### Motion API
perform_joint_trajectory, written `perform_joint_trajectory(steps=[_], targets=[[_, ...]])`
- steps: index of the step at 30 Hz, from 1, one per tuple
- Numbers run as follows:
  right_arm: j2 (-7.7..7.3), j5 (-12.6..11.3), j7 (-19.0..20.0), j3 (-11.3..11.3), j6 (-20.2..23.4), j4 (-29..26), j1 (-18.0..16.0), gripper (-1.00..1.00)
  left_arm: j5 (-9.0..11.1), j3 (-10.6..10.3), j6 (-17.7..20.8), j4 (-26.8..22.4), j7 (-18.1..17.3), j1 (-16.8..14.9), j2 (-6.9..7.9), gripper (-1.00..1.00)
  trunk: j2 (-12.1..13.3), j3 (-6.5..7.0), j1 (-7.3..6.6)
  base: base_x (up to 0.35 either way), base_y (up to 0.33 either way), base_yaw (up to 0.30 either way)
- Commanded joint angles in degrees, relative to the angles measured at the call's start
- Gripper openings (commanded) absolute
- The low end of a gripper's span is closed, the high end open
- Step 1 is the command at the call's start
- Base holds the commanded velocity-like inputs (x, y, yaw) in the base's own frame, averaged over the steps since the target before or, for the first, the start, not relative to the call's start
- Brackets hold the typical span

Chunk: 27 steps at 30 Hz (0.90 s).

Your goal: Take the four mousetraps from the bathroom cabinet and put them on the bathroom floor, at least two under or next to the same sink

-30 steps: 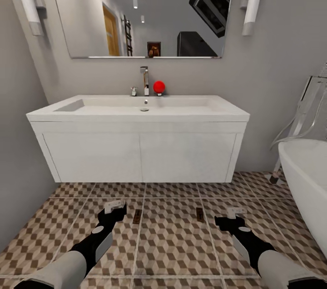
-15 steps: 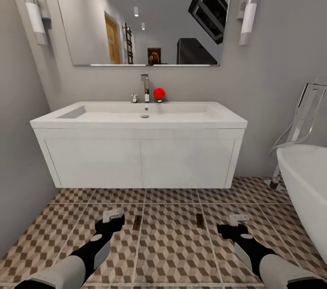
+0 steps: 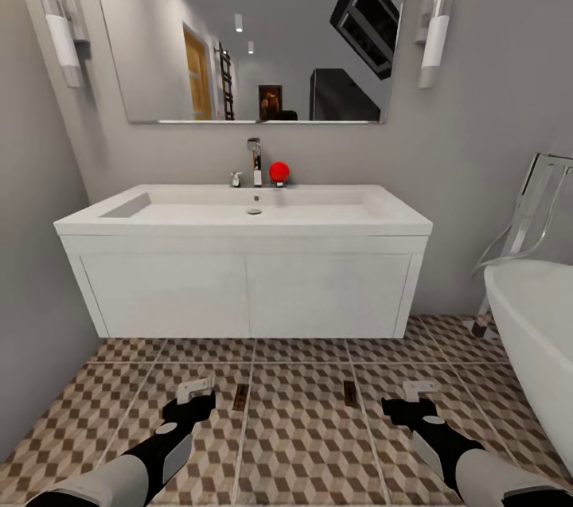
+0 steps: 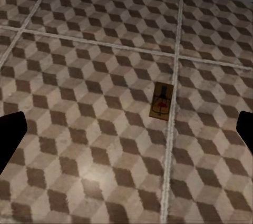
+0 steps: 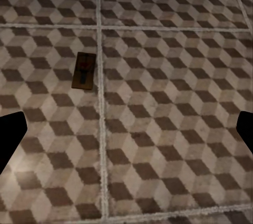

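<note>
Before the bathroom sink (image 3: 247, 284), two mousetraps (image 3: 240, 397).

A white bathroom sink (image 3: 247, 268) is seen across the middle of the frame, hung on the grey wall under a mirror (image 3: 247, 25). A red ball (image 3: 278, 171) is set beside the chrome faucet (image 3: 255, 161). On the bathroom floor (image 3: 302, 443) below, two mousetraps (image 3: 239, 397) (image 3: 348, 393) are laid apart, in front of the sink. The left gripper (image 3: 196, 392) and right gripper (image 3: 419, 391) are held low over the tiles, empty. A white bathtub (image 3: 537, 340) is seen at the right edge.
</note>
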Motion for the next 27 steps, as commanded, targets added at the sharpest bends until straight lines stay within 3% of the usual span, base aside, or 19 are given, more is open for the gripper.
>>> perform_joint_trajectory(steps=[1,14,27], targets=[[-0.01,-0.6,-0.1,0.5,-0.2,0.1,0.0,1.00,0.4,-0.5,-0.2,0.1,0.3,0.0,0.00,1.00,0.0,-0.06,-0.01,0.000,0.000,0.000],[-0.01,-0.5,-0.2,0.6,-0.2,0.4,0.0,1.00,0.3,-0.6,-0.3,1.0,0.5,0.1,-0.13,1.00,4.4,1.92,-2.43,0.000,0.000,0.000],[-0.01,-0.5,-0.1,0.6,-0.5,2.2,0.1,1.00,0.3,-0.6,-0.3,5.7,0.3,0.2,-0.18,1.00,9.6,4.25,-5.28,0.000,0.000,0.000]])
